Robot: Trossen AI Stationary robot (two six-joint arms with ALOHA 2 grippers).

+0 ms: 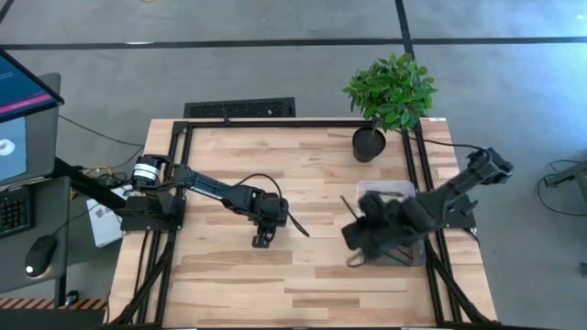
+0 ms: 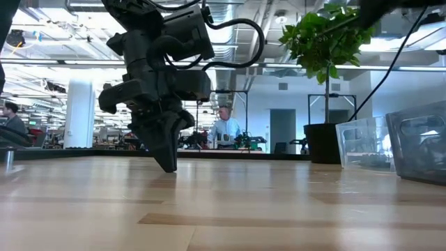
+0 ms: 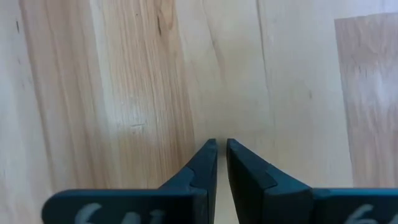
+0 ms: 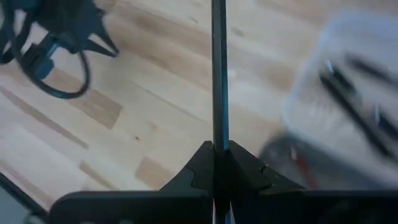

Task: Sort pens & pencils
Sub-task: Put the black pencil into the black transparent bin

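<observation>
Right gripper clamped on a thin dark stick, perhaps a pencil, beside clear plastic bins, left gripper nearly closed, empty, over pale wooden table

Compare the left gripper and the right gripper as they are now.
The right gripper is shut on a dark pen; the left gripper is shut on nothing. The left gripper sits at mid-table with its tips down at the wood; the right gripper is by the clear container at the table's right. Both have dark fingers.
</observation>
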